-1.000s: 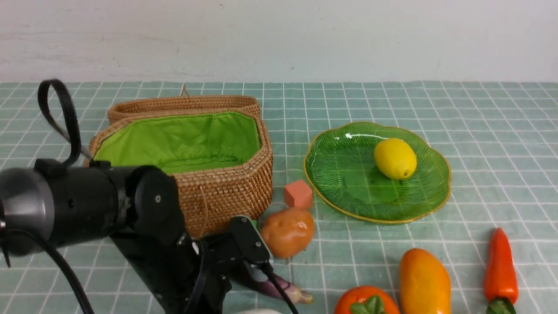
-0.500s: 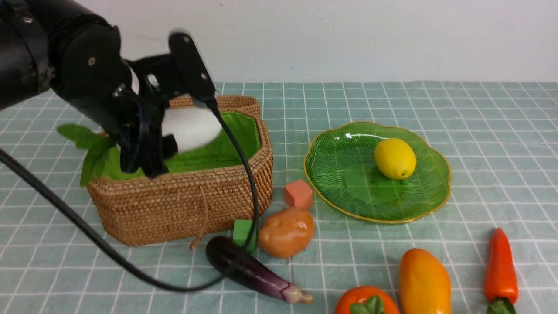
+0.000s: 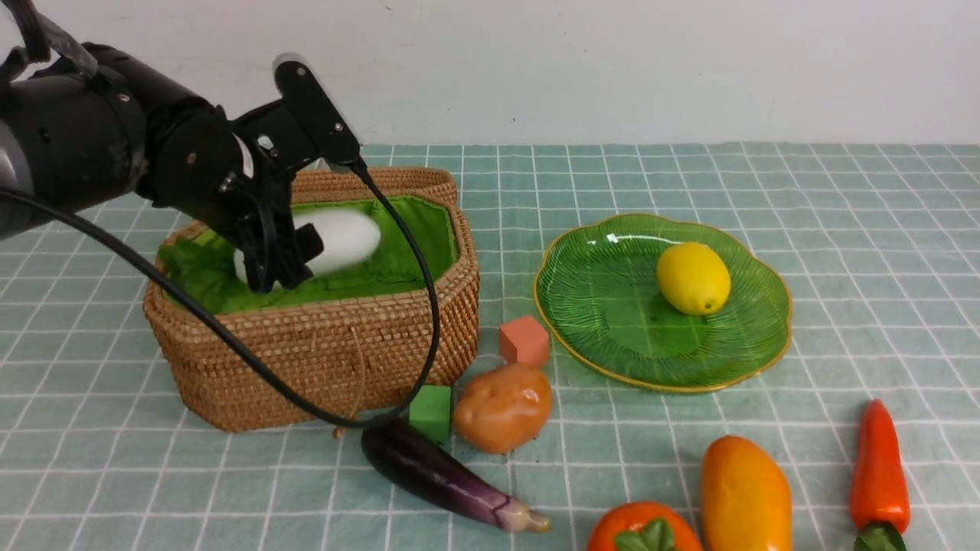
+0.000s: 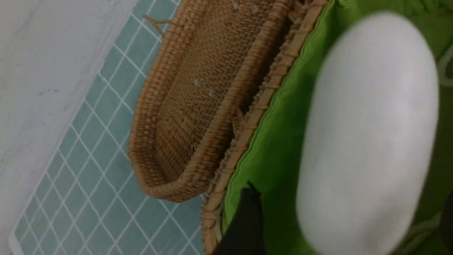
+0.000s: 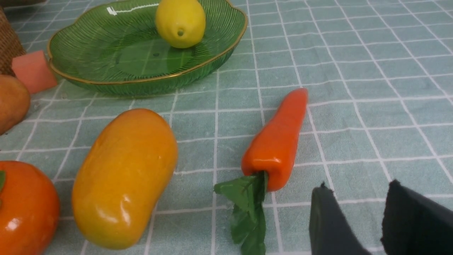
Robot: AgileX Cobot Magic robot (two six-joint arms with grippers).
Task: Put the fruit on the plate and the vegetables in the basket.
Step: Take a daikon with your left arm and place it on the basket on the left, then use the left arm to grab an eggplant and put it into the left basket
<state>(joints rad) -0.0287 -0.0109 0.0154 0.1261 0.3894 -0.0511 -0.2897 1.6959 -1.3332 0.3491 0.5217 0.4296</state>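
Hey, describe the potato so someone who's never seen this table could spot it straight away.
Find the big wicker basket with green lining. Off its front corner nearest the green glass plate lies the potato, beside a green cube and a salmon-pink cube. It is the only rounded brown thing there; the eggplant nearby is long and purple.

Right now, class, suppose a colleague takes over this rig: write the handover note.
Left gripper: fingers open over the basket, with the white radish loose between them, inside the rim.
Right gripper: open, empty, near the carrot.
Done: lemon on the plate; radish as good as delivered.
Left to do: mango and round orange-red fruit to the plate; eggplant, potato and carrot to the basket. All five lie on the tablecloth.
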